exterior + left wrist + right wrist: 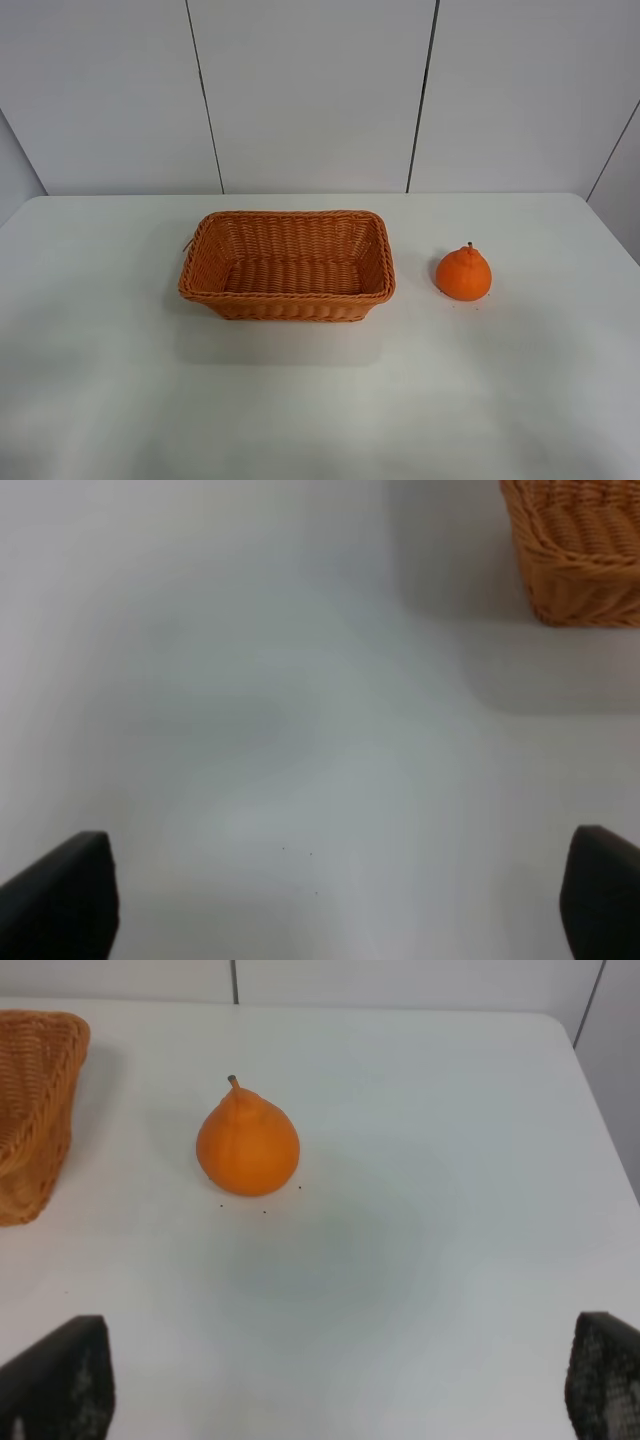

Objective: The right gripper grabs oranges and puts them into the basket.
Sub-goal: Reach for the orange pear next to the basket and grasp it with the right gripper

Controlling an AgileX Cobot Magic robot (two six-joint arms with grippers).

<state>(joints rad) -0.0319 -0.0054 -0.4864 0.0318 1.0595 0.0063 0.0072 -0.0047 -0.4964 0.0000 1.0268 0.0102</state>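
Note:
A bright orange (463, 273) with a knob and stem on top stands upright on the white table, just right of the basket (287, 266). The basket is woven, orange-brown and holds nothing. In the right wrist view the orange (247, 1144) lies ahead of my right gripper (330, 1380), well apart from it; its two black fingertips (60, 1380) are spread wide with nothing between them. The basket's corner (35, 1110) shows at that view's edge. My left gripper (335, 895) is open over bare table, with the basket's corner (580, 550) ahead. Neither gripper shows in the exterior high view.
The white table (320, 400) runs to a pale panelled wall (310, 90) at the back. Its right edge (615, 235) is beyond the orange.

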